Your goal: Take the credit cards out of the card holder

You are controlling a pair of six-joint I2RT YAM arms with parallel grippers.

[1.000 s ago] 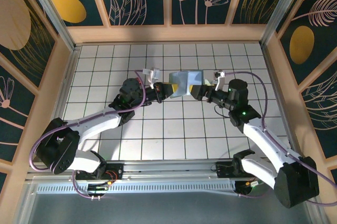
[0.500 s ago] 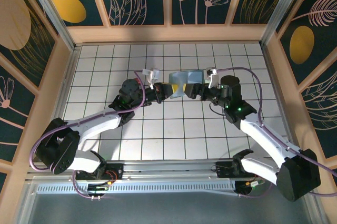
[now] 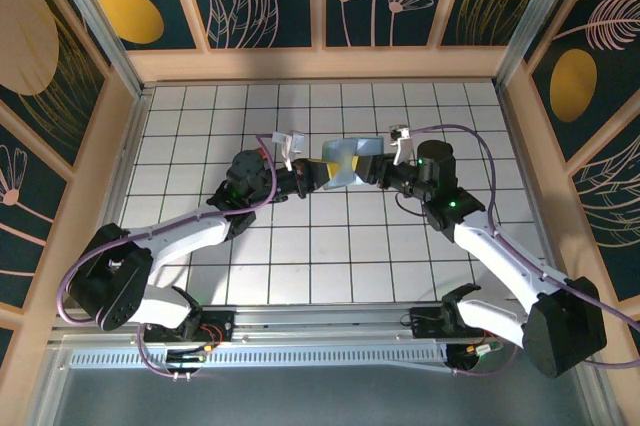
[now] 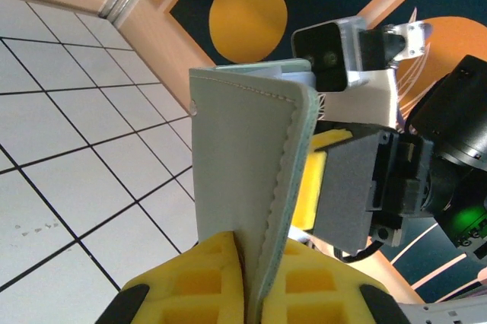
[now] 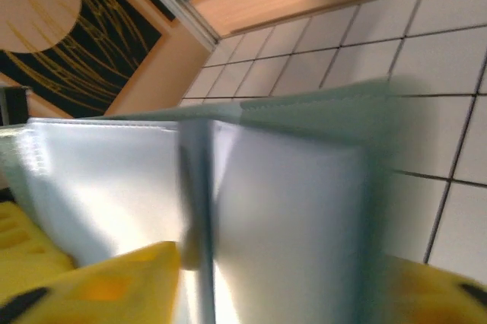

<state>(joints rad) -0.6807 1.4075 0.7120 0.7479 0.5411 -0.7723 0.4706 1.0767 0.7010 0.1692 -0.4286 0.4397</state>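
Grey-green card holder (image 3: 360,151) bridges outstretched arms (image 3: 200,231): left jaws clamp it, right jaws unclear.

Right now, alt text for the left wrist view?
The left hand clamps the lower edge of the upright, pale grey-green card holder between yellow pads. The right hand sits just behind it; white tiled table at left.

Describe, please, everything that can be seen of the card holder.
The card holder is a pale grey-green soft wallet of two panels with stitched edges, partly open and held upright over the tiled table. The left gripper is shut on one panel's edge. The right gripper straddles the other panel; whether it pinches it is unclear.
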